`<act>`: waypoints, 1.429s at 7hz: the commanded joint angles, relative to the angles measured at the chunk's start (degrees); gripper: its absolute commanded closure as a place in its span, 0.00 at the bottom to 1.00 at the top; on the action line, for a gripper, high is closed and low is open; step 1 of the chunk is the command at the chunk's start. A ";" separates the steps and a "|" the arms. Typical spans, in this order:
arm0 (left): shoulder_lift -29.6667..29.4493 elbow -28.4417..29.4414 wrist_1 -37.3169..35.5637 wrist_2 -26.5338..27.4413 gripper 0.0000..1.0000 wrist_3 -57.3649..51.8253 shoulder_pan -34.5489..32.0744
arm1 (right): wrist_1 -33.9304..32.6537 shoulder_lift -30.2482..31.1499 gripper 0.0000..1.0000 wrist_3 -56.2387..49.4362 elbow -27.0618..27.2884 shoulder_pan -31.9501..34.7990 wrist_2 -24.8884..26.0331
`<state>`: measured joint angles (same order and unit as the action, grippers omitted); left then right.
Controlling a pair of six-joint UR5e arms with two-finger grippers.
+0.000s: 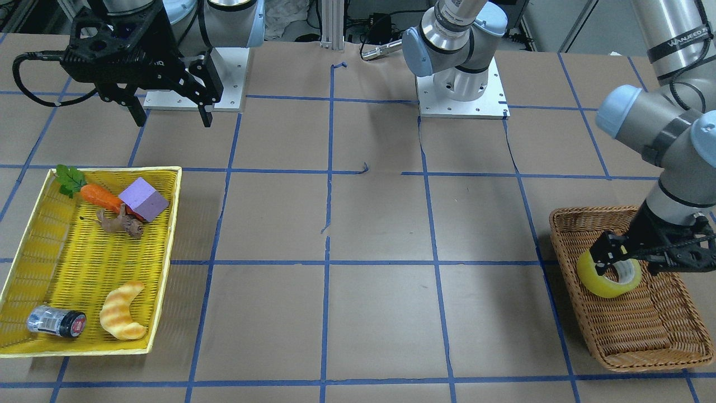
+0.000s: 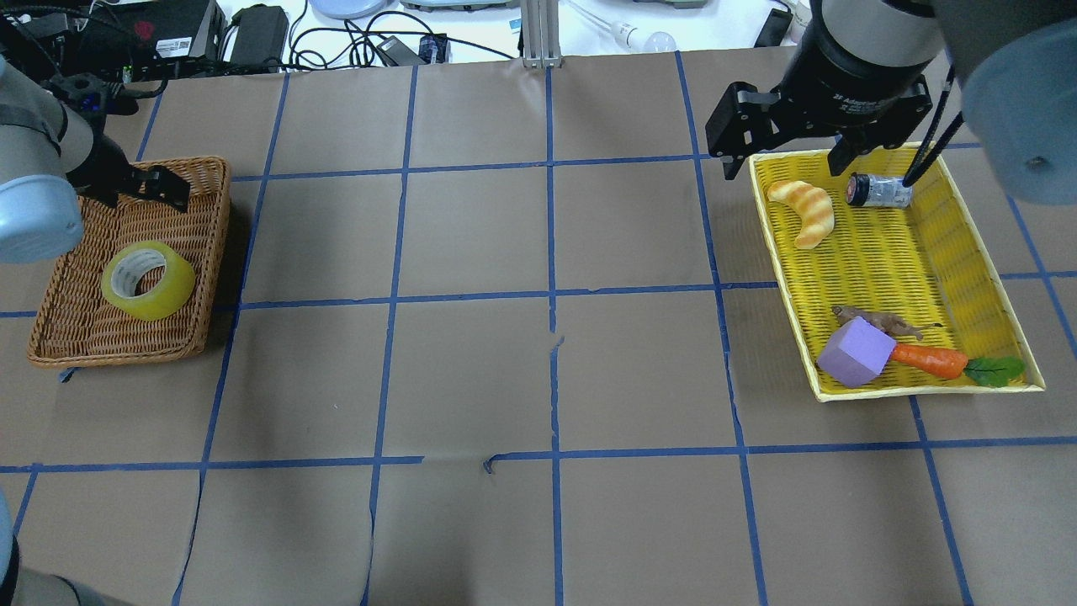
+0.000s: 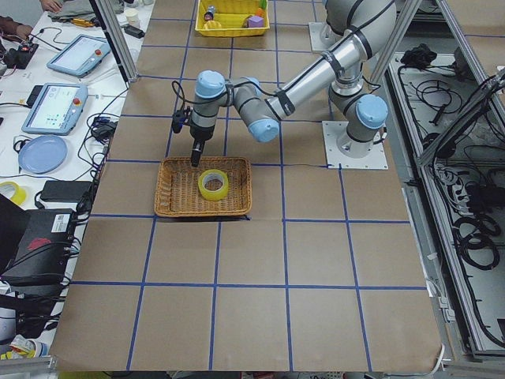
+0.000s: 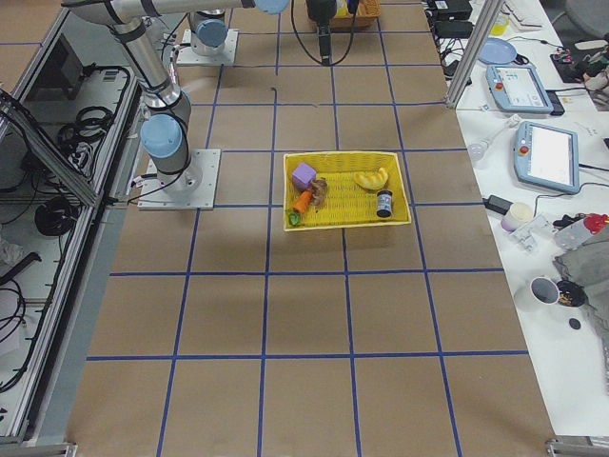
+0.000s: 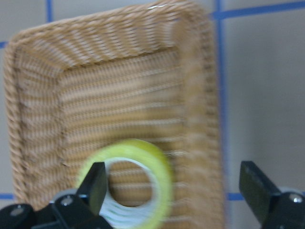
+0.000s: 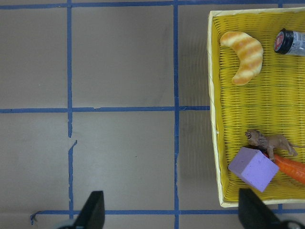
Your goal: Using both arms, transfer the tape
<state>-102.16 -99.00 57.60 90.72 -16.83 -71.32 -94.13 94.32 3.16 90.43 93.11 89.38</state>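
The tape (image 2: 150, 281), a yellow-green roll with a whitish core, lies flat in a brown wicker basket (image 2: 67, 337) on my left side. It also shows in the front view (image 1: 608, 278), the left side view (image 3: 213, 184) and the left wrist view (image 5: 136, 183). My left gripper (image 2: 139, 187) hovers open and empty over the basket, close to the tape; in the wrist view one fingertip (image 5: 95, 183) is over the roll's rim. My right gripper (image 2: 782, 160) is open and empty, held high near the yellow basket (image 2: 925, 391).
The yellow basket (image 1: 33, 263) holds a croissant (image 1: 123, 318), a small jar (image 1: 56, 322), a purple block (image 1: 143, 199), a carrot (image 1: 100, 197) and a brown toy animal (image 1: 120, 223). Brown paper with blue tape grid lines covers the table between the baskets.
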 commanded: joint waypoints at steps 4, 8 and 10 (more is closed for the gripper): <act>8.28 6.81 22.89 -0.72 0.00 9.18 -12.07 | 0.00 -0.19 0.00 -0.35 0.01 -0.03 0.09; 8.29 8.99 26.22 -1.07 0.00 13.57 -18.77 | 0.00 -0.28 0.00 -0.35 0.10 -0.04 0.09; 8.20 9.27 27.65 -1.95 0.00 13.58 -18.68 | -0.09 -0.37 0.00 -0.61 0.10 -0.04 0.09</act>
<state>-93.90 -89.96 84.55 88.99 -3.29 -89.96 -94.15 94.02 2.75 90.53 93.09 89.47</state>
